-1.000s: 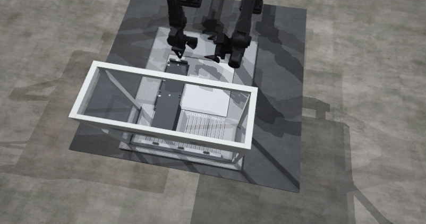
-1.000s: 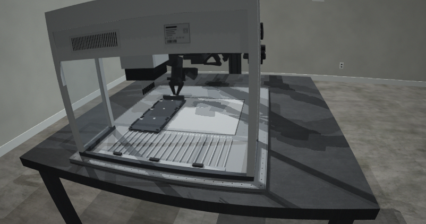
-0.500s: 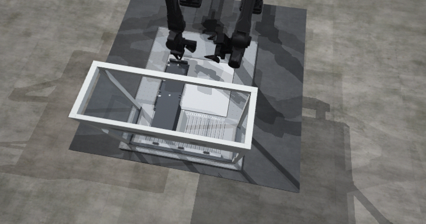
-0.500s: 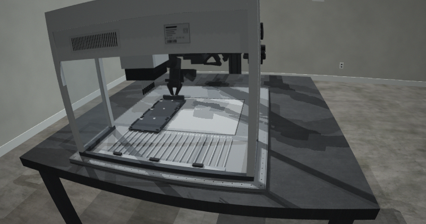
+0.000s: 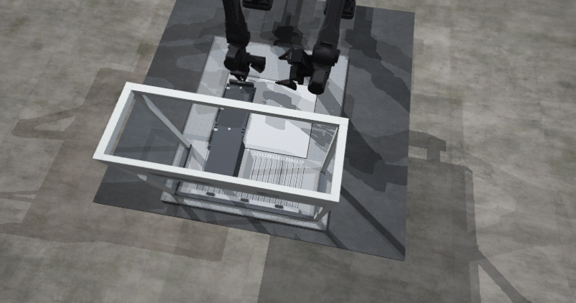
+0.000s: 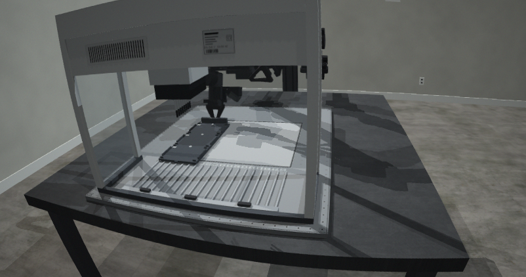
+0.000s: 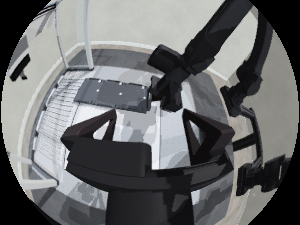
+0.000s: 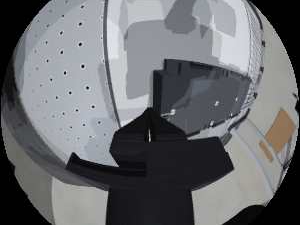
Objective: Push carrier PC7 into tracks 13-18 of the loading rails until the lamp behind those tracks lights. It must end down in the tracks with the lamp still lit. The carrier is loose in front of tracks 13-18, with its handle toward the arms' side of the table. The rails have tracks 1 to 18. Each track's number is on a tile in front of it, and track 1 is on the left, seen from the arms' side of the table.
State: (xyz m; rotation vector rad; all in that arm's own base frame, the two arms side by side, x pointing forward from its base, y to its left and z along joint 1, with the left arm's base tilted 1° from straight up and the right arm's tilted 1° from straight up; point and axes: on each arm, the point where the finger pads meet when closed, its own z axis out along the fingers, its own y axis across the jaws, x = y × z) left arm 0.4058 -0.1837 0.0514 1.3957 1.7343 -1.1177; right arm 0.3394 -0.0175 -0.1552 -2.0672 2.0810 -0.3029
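Note:
Carrier PC7 (image 5: 238, 93) (image 6: 195, 142) (image 7: 120, 94) (image 8: 200, 99), a long dark plate, lies flat. Its far end is at the front ends of the loading rails (image 5: 278, 169) (image 6: 235, 181) on the picture-left side of the exterior view. Its upright handle (image 6: 214, 120) (image 8: 157, 91) faces the arms. My right gripper (image 6: 215, 116) (image 7: 150, 100) (image 8: 149, 111) is shut and empty, low on the arms' side of the handle; whether it touches is unclear. My left gripper (image 5: 284, 70) (image 7: 149, 112) is open and empty above the deck. Small dark blocks (image 6: 145, 189) (image 6: 189, 197) (image 6: 244, 203) behind the rails show no light.
A glass-sided enclosure frame (image 5: 340, 159) (image 6: 311, 127) surrounds the rails. A dark-bottomed head (image 6: 180, 90) hangs inside, above the carrier's side. A pale panel (image 5: 278, 135) (image 6: 254, 149) lies beside the carrier. The number tiles at the carrier's end are hidden.

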